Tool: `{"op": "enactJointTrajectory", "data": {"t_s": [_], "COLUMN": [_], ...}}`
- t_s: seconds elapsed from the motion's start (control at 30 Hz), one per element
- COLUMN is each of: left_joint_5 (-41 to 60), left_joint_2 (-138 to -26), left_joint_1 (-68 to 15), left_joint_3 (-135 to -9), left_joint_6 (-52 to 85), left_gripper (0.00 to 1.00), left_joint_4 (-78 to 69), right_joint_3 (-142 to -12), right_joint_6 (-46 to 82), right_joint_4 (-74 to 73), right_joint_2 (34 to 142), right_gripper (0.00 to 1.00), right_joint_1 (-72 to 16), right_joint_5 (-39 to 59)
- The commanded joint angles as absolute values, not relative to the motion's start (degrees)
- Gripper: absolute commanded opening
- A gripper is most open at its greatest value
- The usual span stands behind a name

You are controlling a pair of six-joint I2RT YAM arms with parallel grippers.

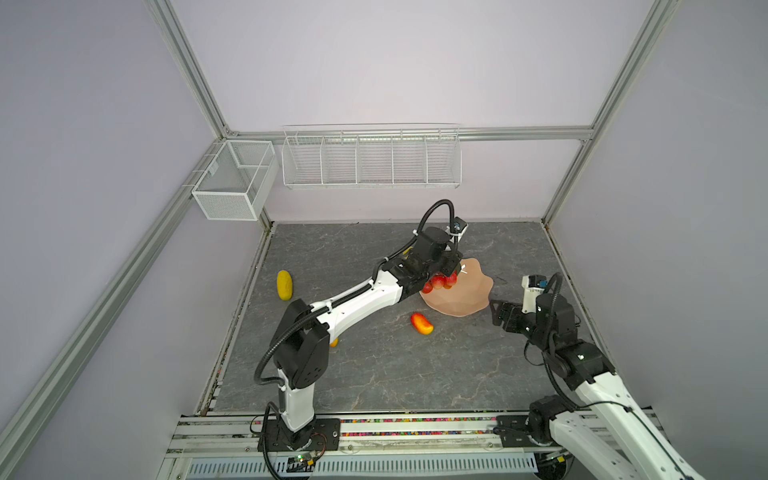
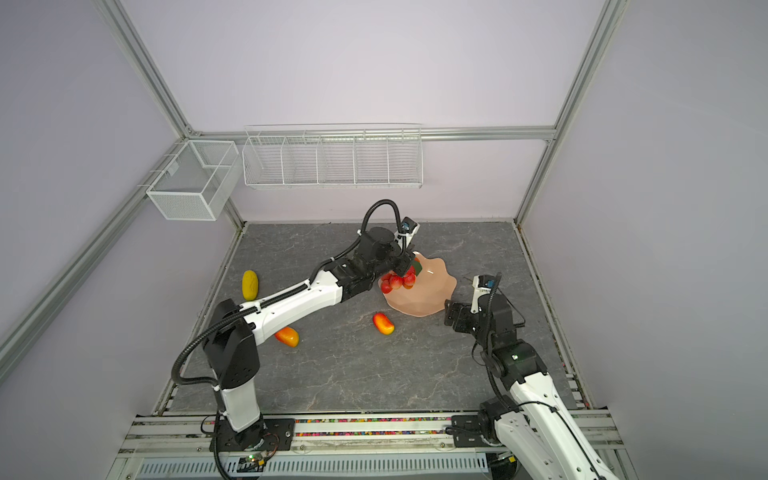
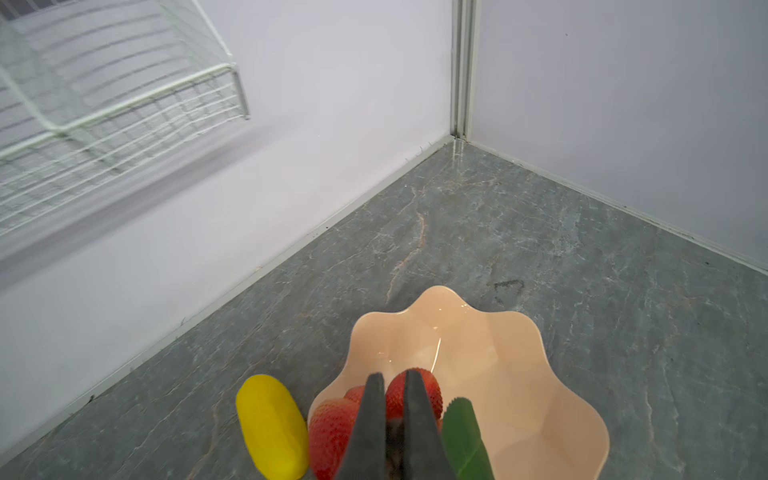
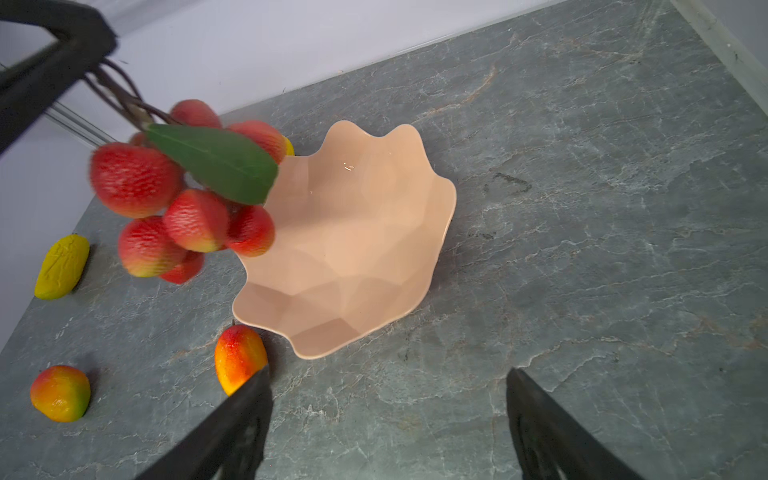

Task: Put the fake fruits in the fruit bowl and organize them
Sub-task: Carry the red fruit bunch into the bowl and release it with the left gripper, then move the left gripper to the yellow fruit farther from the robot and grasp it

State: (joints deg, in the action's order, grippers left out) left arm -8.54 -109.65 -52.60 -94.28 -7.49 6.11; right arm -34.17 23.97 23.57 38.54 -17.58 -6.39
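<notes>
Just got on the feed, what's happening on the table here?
The left gripper is shut on the dark stem of the red lychee bunch, which hangs over the rim of the fruit bowl, not yet set down. The bowl holds nothing. The right gripper is open and empty beside the bowl. On the table lie a mango-shaped fruit near the bowl, a second mango-shaped fruit farther off, a yellow fruit beside the bowl, and the other yellow fruit toward the left edge.
</notes>
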Motion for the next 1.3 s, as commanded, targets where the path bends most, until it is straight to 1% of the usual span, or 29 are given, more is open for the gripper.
{"op": "enactJointTrajectory", "data": {"t_s": [0.0,0.27,0.43,0.47,0.5,0.53,0.57,0.67,0.73,0.77,0.87,1.0,1.1,1.27], "left_joint_5": [-5.7,-2.1,-1.0,-0.7,-0.3,-0.2,-0.5,-3.0,-4.4,-5.9,-9.9,-9.8,-6.3,2.1], "left_joint_2": [-113.9,-122.0,-125.1,-125.4,-125.4,-125.1,-124.5,-120.3,-116.2,-114.5,-112.1,-116.1,-120.5,-124.4], "left_joint_1": [-52.6,-53.3,-53.4,-53.4,-53.4,-53.4,-53.4,-53.4,-52.8,-52.3,-48.2,-40.3,-36.1,-32.2], "left_joint_3": [-98.2,-103.0,-106.8,-107.0,-107.0,-106.6,-106.2,-102.6,-99.2,-97.6,-96.3,-100.1,-104.0,-103.1], "left_joint_6": [-6.2,-4.6,-3.3,-3.2,-3.1,-2.8,-2.6,-2.2,-2.1,-1.2,3.7,11.9,16.0,21.4], "left_gripper": [0.00,0.00,0.00,0.02,0.08,0.15,0.25,0.46,0.56,0.59,0.63,0.64,0.63,0.63], "left_joint_4": [8.0,7.6,11.0,11.2,11.1,10.8,10.3,6.6,3.7,2.5,4.3,14.3,19.8,15.0], "right_joint_3": [-32.5,-32.3,-32.6,-32.6,-32.5,-32.4,-32.4,-32.9,-33.3,-33.5,-34.4,-37.3,-40.5,-41.7], "right_joint_6": [25.1,24.1,23.1,23.1,23.0,23.1,23.0,21.3,20.2,19.8,18.5,16.4,14.6,16.3], "right_joint_4": [26.8,26.2,25.5,25.3,25.1,24.8,24.5,23.3,22.3,21.6,18.8,16.4,15.3,9.4], "right_joint_2": [36.7,37.1,38.3,38.5,38.6,38.7,38.8,39.4,39.8,40.0,41.6,46.7,52.1,58.1], "right_gripper": [0.89,0.89,0.89,0.89,0.89,0.89,0.89,0.89,0.89,0.88,0.88,0.88,0.88,0.88], "right_joint_1": [-17.0,-17.1,-17.0,-17.1,-17.0,-17.0,-17.0,-17.0,-17.0,-17.1,-18.0,-22.4,-27.5,-30.9], "right_joint_5": [-6.8,-6.5,-6.4,-6.3,-6.2,-6.0,-5.7,-3.3,-1.8,-1.2,1.2,1.0,-1.0,1.3]}}
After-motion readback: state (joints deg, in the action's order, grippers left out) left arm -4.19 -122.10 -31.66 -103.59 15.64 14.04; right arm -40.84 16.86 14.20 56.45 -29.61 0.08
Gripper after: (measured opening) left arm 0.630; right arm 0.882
